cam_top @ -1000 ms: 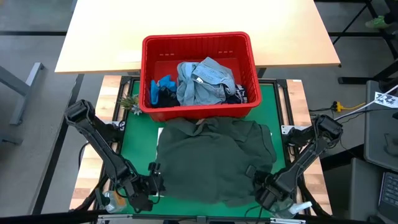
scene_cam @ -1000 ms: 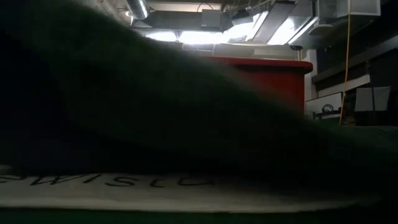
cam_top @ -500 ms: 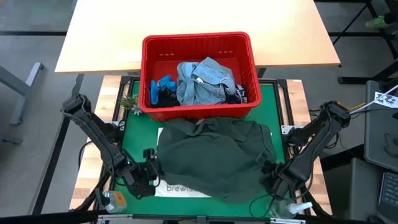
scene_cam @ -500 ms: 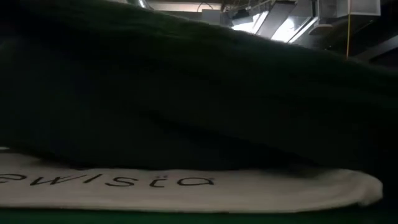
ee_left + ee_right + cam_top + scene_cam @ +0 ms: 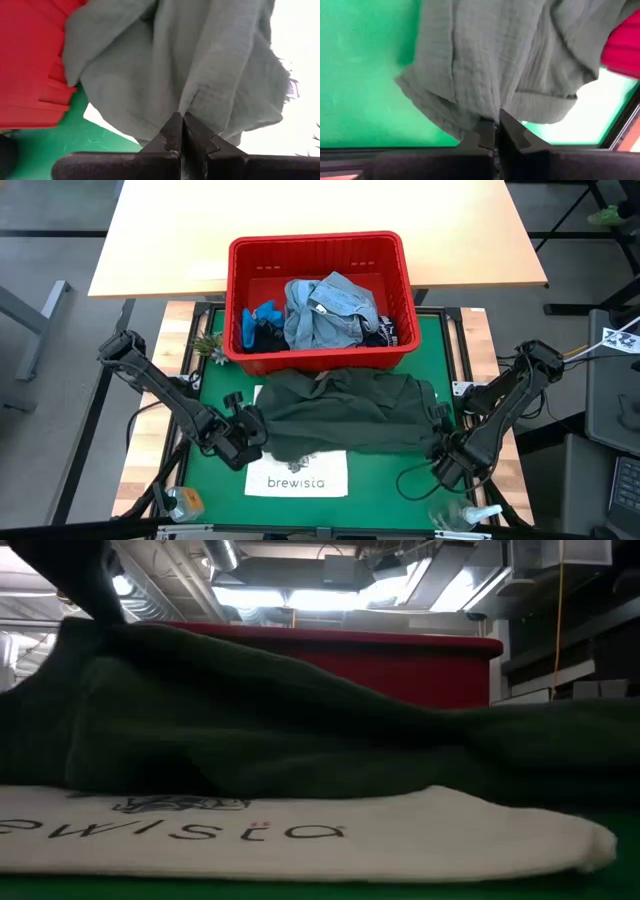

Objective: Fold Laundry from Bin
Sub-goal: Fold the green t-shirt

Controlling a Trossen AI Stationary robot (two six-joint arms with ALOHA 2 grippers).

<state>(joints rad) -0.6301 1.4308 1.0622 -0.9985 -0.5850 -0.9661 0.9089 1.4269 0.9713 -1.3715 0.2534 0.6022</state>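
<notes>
Fabric of the dark green garment [image 5: 345, 412] is pinched in both my closed end effectors, left end effector [image 5: 248, 438] and right end effector [image 5: 441, 448], and I have carried its near edge toward the red bin [image 5: 318, 252]. That doubles it over on the green bench [image 5: 210, 395] and uncovers the white brewista tote bag [image 5: 297, 478], so I judge the first fold nearly laid; other laundry waits in the bin.

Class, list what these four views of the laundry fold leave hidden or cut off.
- Tote bag: upper part hidden under the green garment, high view; its lettering is cut off by the low view's edge.
- Bin: floor hidden by the laundry pile, high view.
- Left gripper and right gripper: the fingertips hide the pinched bit of cloth.
</notes>
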